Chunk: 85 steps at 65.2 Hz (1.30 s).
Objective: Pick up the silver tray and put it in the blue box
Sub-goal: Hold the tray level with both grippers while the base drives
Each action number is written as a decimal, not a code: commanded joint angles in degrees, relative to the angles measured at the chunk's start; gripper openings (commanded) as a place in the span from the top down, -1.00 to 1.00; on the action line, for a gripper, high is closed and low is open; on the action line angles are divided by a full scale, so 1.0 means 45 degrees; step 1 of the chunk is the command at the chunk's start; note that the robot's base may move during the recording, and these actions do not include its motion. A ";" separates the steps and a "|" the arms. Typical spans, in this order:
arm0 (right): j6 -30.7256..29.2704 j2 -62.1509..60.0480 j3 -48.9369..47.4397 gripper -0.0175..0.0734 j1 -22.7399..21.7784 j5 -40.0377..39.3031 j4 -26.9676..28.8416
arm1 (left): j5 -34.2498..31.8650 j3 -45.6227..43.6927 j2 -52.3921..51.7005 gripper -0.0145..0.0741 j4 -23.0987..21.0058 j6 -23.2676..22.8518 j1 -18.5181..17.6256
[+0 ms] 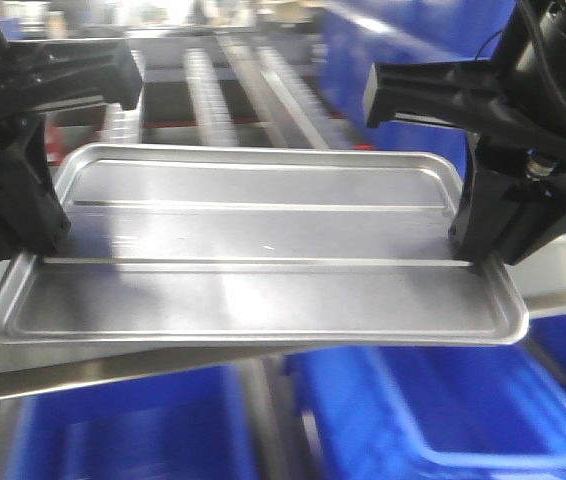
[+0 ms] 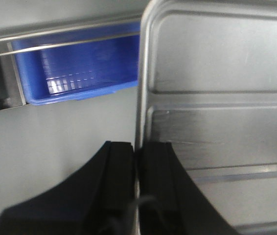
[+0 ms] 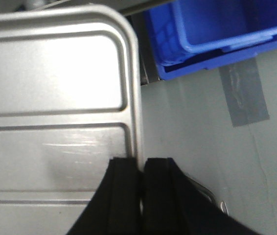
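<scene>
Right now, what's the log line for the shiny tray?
silver tray: gripped at both ends | left gripper: shut on rim | right gripper: shut on rim | blue box: tray not inside

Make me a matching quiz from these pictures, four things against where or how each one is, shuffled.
1 wide shallow silver metal tray
2 left gripper
3 right gripper
4 deep blue plastic box

a shut on tray's right rim
b held by nothing
c held at both short ends
d shut on tray's left rim

Pairs: 1-c, 2-d, 3-a, 4-b
</scene>
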 commanded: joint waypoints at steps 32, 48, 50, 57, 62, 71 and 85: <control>0.0033 -0.0425 -0.0216 0.50 -0.0129 0.0732 -0.1083 | 0.0756 -0.0245 -0.0409 0.70 0.0669 -0.0143 -0.0001; 0.0033 -0.0425 -0.0216 0.50 -0.0129 0.0732 -0.1083 | 0.0756 -0.0245 -0.0409 0.70 0.0669 -0.0143 -0.0001; 0.0033 -0.0425 -0.0216 0.50 -0.0129 0.0732 -0.1083 | 0.0756 -0.0245 -0.0409 0.70 0.0669 -0.0143 -0.0001; 0.0033 -0.0425 -0.0216 0.50 -0.0129 0.0732 -0.1083 | 0.0756 -0.0245 -0.0409 0.70 0.0669 -0.0143 -0.0001; 0.0033 -0.0425 -0.0216 0.50 -0.0129 0.0732 -0.1083 | 0.0756 -0.0245 -0.0409 0.70 0.0669 -0.0143 -0.0001; 0.0033 -0.0425 -0.0216 0.50 -0.0129 0.0743 -0.1083 | 0.0756 -0.0245 -0.0409 0.70 0.0669 -0.0143 -0.0001; 0.0033 -0.0425 -0.0216 0.50 -0.0129 0.0743 -0.1083 | 0.0756 -0.0245 -0.0409 0.70 0.0669 -0.0143 -0.0001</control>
